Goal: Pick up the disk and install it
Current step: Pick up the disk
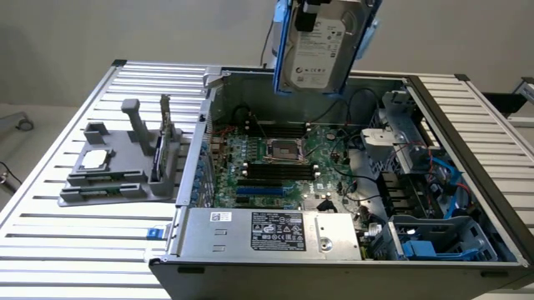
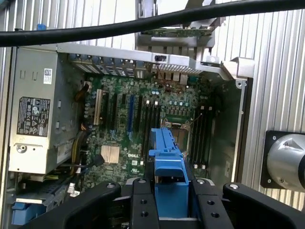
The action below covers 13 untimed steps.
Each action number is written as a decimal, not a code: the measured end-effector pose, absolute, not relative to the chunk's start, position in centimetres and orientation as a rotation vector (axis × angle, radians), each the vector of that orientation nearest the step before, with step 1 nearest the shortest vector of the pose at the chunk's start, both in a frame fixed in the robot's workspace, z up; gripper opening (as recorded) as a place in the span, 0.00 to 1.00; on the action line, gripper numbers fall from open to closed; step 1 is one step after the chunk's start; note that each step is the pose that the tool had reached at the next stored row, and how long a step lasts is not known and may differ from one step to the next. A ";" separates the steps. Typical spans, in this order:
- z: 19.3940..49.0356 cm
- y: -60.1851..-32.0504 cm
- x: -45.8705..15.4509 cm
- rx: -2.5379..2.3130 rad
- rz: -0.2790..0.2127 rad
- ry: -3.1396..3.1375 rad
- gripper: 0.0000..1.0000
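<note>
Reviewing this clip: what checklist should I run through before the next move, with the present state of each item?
1. Disk held: ok. The gripper is closed on its blue carrier.
2. Disk clear of everything: ok. It hangs upright above the computer case, touching nothing.
3. Case open: ok. The motherboard is exposed.
4. Free slot in the drive bay: cannot tell. Blue parts sit there, at the exterior view's lower right.
5. Black cables out of the way: cannot tell. They lie loose beside the bay.
</note>
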<state>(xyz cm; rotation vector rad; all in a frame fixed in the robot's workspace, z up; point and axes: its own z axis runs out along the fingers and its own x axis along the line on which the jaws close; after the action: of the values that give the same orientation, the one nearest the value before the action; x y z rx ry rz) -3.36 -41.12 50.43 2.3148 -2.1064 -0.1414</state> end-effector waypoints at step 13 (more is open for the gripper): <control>50.4 -43.7 0.2 2.318 -0.149 -2.109 0.33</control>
<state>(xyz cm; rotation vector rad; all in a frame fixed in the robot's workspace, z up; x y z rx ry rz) 0.24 -43.74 50.43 2.3184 -2.1090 -0.1485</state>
